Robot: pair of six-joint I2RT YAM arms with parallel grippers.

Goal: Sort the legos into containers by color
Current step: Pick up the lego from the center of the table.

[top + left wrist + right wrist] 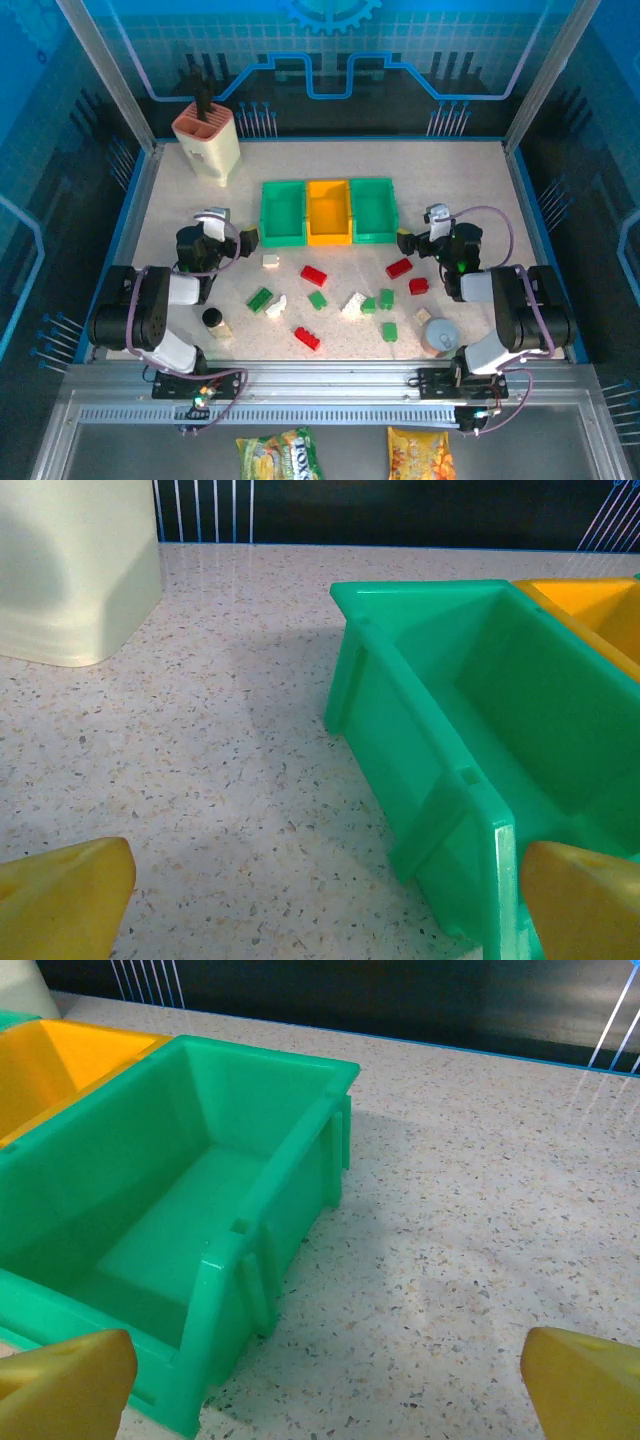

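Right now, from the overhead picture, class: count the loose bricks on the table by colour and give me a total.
Red bricks: 4
Green bricks: 5
White bricks: 4, counting a small pale one beside the grey cup that is hard to make out
Total: 13

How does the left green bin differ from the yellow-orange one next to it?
Colour: the left green bin is green, while the yellow-orange bin is yellow-orange. Place: the left green bin ends the row, whereas the yellow-orange bin sits in the middle, between it and the right green bin. Shared: both are open rectangular bins of like size, standing side by side, and both look empty.
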